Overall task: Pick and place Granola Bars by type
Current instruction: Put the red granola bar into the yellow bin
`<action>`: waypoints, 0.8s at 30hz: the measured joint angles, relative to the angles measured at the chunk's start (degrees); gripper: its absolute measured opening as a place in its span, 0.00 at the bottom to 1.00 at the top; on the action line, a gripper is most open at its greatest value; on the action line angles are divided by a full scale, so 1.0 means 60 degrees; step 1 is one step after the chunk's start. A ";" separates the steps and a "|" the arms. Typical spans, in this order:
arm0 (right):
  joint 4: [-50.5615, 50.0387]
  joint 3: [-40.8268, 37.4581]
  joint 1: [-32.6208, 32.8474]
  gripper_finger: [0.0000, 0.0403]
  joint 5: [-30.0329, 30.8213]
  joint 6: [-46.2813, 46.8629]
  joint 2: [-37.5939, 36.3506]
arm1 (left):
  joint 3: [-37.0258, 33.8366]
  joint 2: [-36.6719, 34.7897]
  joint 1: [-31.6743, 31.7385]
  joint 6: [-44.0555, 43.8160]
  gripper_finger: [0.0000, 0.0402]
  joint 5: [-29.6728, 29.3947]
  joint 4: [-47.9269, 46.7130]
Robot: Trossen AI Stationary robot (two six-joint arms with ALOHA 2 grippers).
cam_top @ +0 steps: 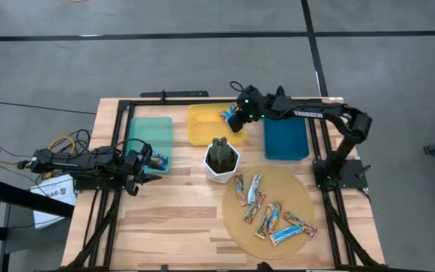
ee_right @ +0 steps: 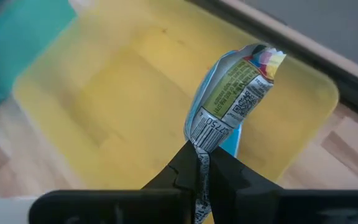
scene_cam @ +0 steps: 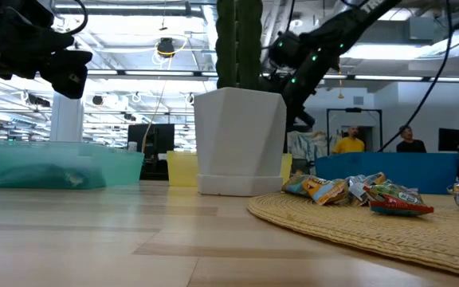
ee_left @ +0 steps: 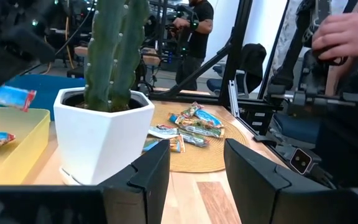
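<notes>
From above, most granola bars (cam_top: 272, 214) lie on the round mat (cam_top: 302, 189) beside the white pot (cam_top: 222, 160), so much sorting is left. The right gripper (cam_top: 233, 119) hangs over the yellow bin (cam_top: 202, 126). The left gripper (cam_top: 140, 168) waits by the green bin (cam_top: 149, 132).

Its wrist view shows its fingers (ee_left: 151, 171) parted, holding nothing.

The right wrist view shows fingers (ee_right: 219, 168) clenched on a blue bar (ee_right: 232, 102) above the yellow bin.
</notes>
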 joint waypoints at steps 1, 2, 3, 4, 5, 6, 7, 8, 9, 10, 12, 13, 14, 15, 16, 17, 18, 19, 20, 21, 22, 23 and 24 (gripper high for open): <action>-0.0016 0.0009 0.0000 0.03 -0.0088 -0.0133 0.0091 | 0.0000 0.0003 0.0000 0.0000 0.36 -0.0010 -0.0003; -0.0023 0.0012 0.0000 0.03 -0.0248 -0.0313 0.0144 | 0.0003 -0.0001 -0.0002 0.0000 0.36 -0.0017 -0.0007; 0.0009 0.0030 0.0004 0.04 -0.0423 -0.0533 0.0220 | 0.0000 -0.0001 -0.0003 0.0000 0.36 -0.0017 -0.0007; 0.0081 0.0051 0.0004 0.04 -0.0588 -0.0710 0.0312 | 0.0001 -0.0001 -0.0001 0.0000 0.36 -0.0017 -0.0007; 0.0054 0.0049 0.0010 0.05 -0.0738 -0.0776 0.0386 | -0.0001 -0.0001 -0.0001 -0.0002 0.36 -0.0022 -0.0007; -0.0029 0.0032 0.0013 0.06 -0.0843 -0.0787 0.0445 | -0.0001 0.0001 -0.0001 -0.0002 0.36 -0.0034 -0.0007; 0.0024 0.0030 0.0015 0.07 -0.0916 -0.0792 0.0529 | 0.0000 -0.0001 -0.0002 -0.0004 0.36 -0.0032 -0.0007; 0.0136 0.0034 0.0013 0.08 -0.0989 -0.0799 0.0611 | -0.0001 -0.0001 -0.0001 -0.0001 0.36 -0.0032 -0.0007; 0.0133 0.0034 0.0007 0.10 -0.1029 -0.0796 0.0665 | -0.0001 -0.0001 -0.0003 0.0000 0.36 -0.0032 -0.0008; 0.0114 0.0034 0.0003 0.12 -0.1029 -0.0796 0.0695 | -0.0001 -0.0001 0.0000 -0.0001 0.36 -0.0033 -0.0008; 0.0114 0.0034 -0.0044 0.17 -0.1023 -0.0796 0.0702 | 0.0000 -0.0001 -0.0003 -0.0004 0.36 -0.0032 -0.0007; 0.0137 0.0034 -0.0047 0.19 -0.1019 -0.0784 0.0701 | 0.0000 0.0003 0.0000 0.0000 0.36 -0.0032 -0.0007; 0.0140 0.0034 -0.0047 0.21 -0.1011 -0.0765 0.0701 | 0.0001 -0.0001 -0.0003 -0.0002 0.36 -0.0032 -0.0007; 0.0138 0.0034 -0.0047 0.23 -0.0999 -0.0668 0.0701 | -0.0001 0.0002 -0.0003 0.0000 0.36 -0.0032 -0.0007; 0.0149 0.0034 -0.0063 0.25 -0.0993 -0.0621 0.0701 | -0.0001 0.0001 -0.0001 -0.0004 0.36 -0.0032 -0.0008; 0.0162 0.0034 -0.0093 0.27 -0.1002 -0.0606 0.0701 | 0.0002 -0.0001 -0.0002 -0.0001 0.36 -0.0032 -0.0007; 0.0158 0.0034 -0.0109 0.28 -0.1015 -0.0599 0.0701 | 0.0001 -0.0001 0.0001 -0.0002 0.36 -0.0032 -0.0007; 0.0147 0.0034 -0.0112 0.30 -0.1015 -0.0595 0.0701 | 0.0000 -0.0001 -0.0003 -0.0001 0.36 -0.0032 -0.0007; 0.0127 0.0034 -0.0105 0.31 -0.1015 -0.0552 0.0676 | 0.0003 0.0000 -0.0003 -0.0003 0.36 -0.0032 -0.0007; 0.0064 0.0030 -0.0095 0.31 -0.1011 -0.0457 0.0596 | 0.0003 0.0003 -0.0003 -0.0004 0.36 -0.0032 -0.0007; 0.0042 0.0030 -0.0095 0.32 -0.1011 -0.0371 0.0499 | 0.0000 -0.0001 -0.0003 0.0000 0.36 -0.0032 -0.0007; 0.0064 0.0030 -0.0081 0.33 -0.1039 -0.0317 0.0372 | 0.0002 0.0000 -0.0002 0.0000 0.36 -0.0030 -0.0007; 0.0007 0.0030 -0.0062 0.33 -0.1108 -0.0305 0.0201 | 0.0003 -0.0001 -0.0003 0.0000 0.36 -0.0028 -0.0007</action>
